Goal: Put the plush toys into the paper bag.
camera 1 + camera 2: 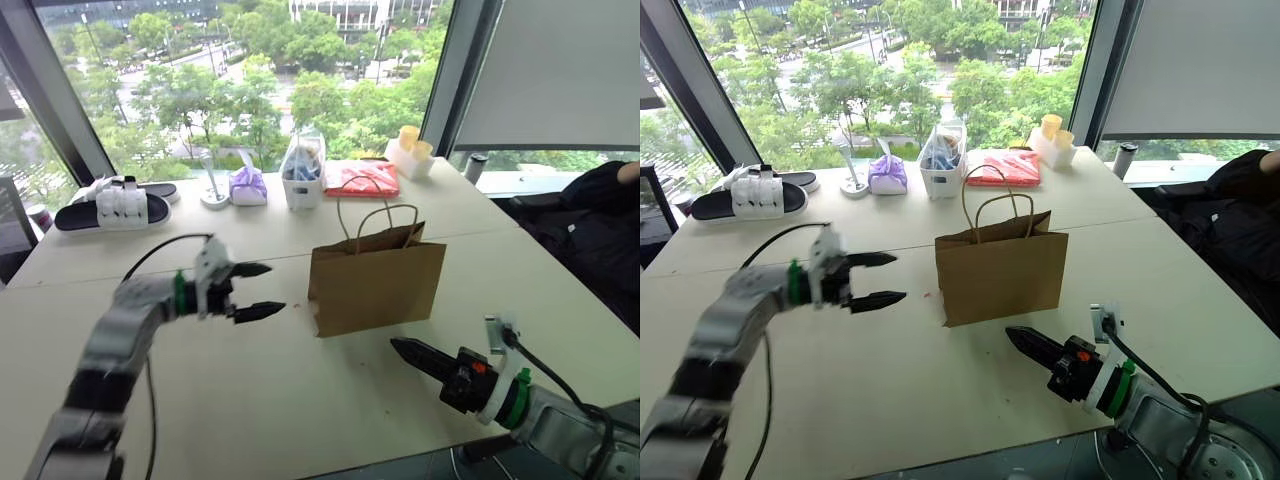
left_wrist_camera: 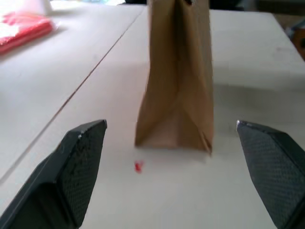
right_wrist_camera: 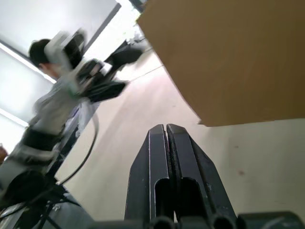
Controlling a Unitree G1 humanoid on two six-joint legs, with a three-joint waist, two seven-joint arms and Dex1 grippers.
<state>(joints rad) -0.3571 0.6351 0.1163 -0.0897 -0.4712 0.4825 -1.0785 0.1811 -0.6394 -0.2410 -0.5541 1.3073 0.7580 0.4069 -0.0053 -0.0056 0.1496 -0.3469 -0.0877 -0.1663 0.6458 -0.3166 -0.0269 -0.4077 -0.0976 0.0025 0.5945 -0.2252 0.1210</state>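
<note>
Now the paper bag stands upright near the middle of the tabletop, its cord handles up and its long face turned toward the near edge. The left gripper hangs just beside the bag's narrow end, level with its lower half, pointing straight at that folded side; its jaws are spread wide and there is nothing between them. In the left wrist view the bag's gusset sits squarely between the two fingers, clear of both.

The right gripper hovers off the bag's near corner, on the other side, fingers pressed flat together and empty, aimed at the brown wall.

So the left arm is the nearer of the two to the bag's end, and the bag lies directly ahead of it. No plush toys can be made out on the table; whether any sit inside the bag cannot be seen from here. Along the far edge lie slippers, a purple bundle and a clear plastic bag.
</note>
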